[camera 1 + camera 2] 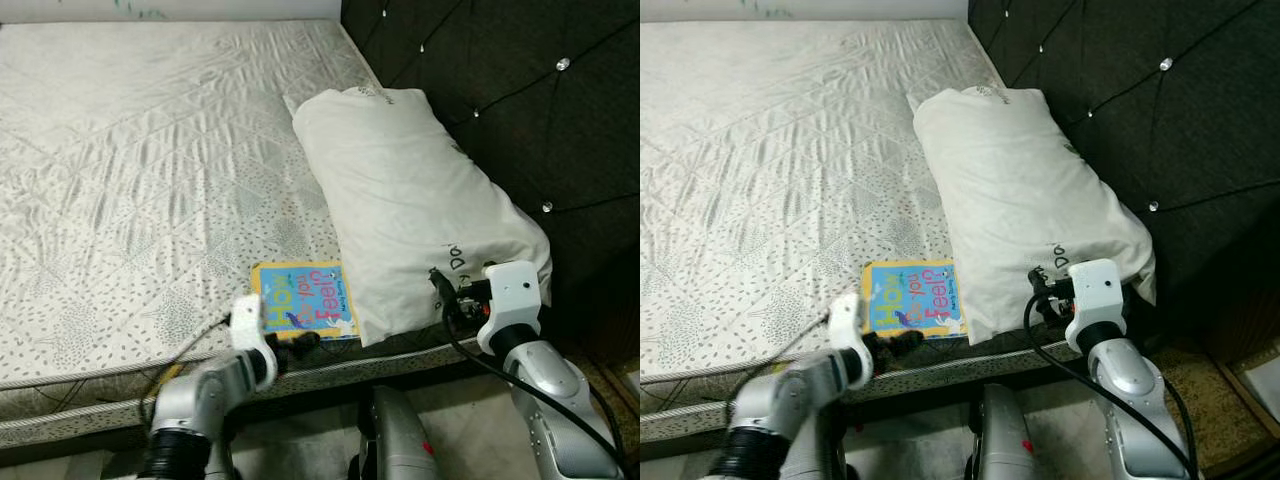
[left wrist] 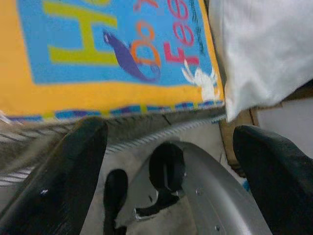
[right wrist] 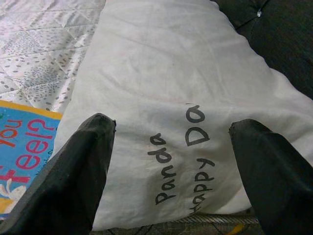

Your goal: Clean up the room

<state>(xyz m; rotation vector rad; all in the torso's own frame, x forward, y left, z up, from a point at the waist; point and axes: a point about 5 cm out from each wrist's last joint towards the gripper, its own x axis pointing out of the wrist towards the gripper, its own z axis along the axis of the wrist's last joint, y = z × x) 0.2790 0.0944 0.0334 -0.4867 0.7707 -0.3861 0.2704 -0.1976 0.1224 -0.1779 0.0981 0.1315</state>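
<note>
book [image 1: 304,299] lies flat on the mattress [image 1: 140,170] at its near edge, yellow border, blue cover, its right side just beside or slightly under the pillow [image 1: 410,205]. pillow is white with black lettering, lying lengthwise against the dark tufted headboard [image 1: 520,90], near end at the mattress edge. left gripper [image 2: 168,156] sits at the book's near edge, fingers [image 2: 63,181] spread wide apart, nothing between them; the wrist view looks over the book's lower border and the mattress edge, with the robot's own body below. left arm [image 1: 215,385] is bent up from below the bed. right gripper [image 3: 171,161] is at the pillow's near end, fingers [image 3: 80,166] wide apart, facing the printed lettering, empty; can't tell whether the tips touch the fabric. right arm [image 1: 535,375] stands beside the bed corner.
</note>
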